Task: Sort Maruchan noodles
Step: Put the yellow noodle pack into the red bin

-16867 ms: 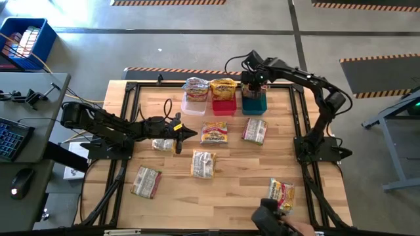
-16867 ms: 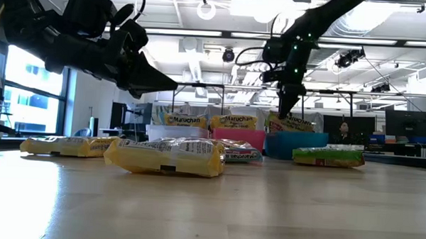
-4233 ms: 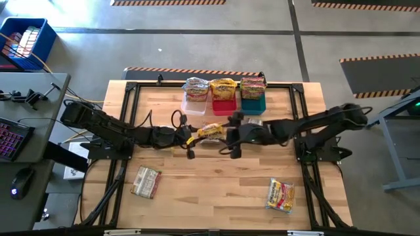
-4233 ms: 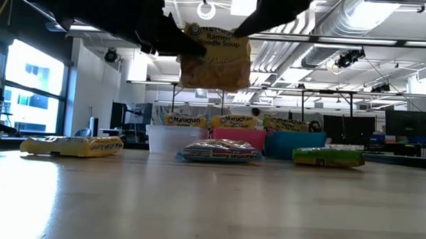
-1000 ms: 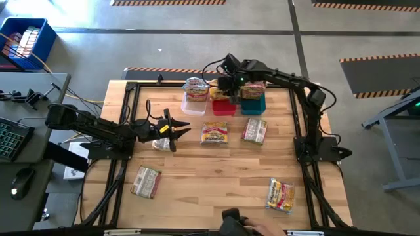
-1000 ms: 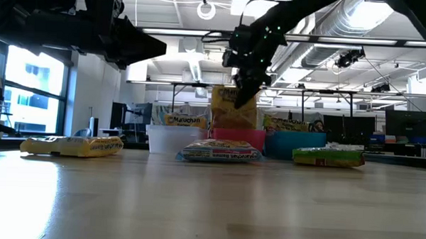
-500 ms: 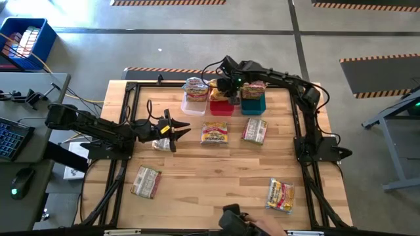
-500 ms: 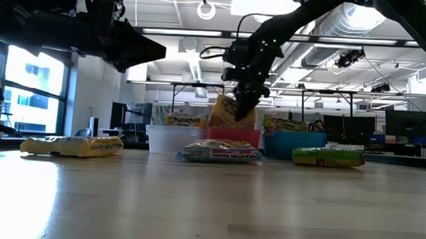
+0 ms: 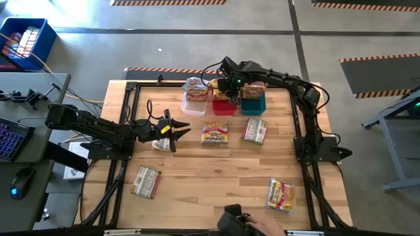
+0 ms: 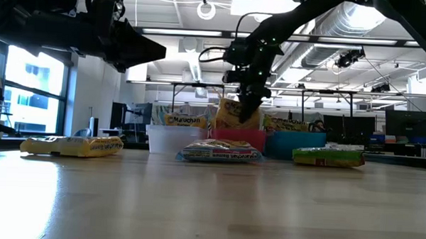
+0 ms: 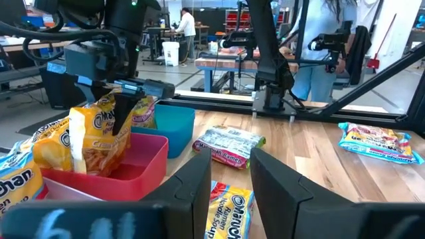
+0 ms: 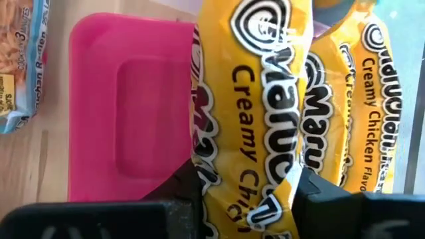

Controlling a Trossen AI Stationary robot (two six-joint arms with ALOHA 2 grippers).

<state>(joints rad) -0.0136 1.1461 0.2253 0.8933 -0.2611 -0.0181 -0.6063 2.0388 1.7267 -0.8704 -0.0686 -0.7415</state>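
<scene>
Right tool, upper centre, grips a yellow Creamy Chicken packet over the red bin; left tool, centre-left, stands open above the bench.

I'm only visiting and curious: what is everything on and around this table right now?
Loose crinkly plastic noodle packets: five, mixed colours, scattered on the wooden table.
Plastic bins: three, clear, red, teal, in a row at the far edge, packets inside.
Yellow packet: one, over the red bin.
Person's hand: one, at the near edge.
Left gripper: dark, open, by a silvery packet.
Right gripper: dark, shut on the yellow packet.
</scene>
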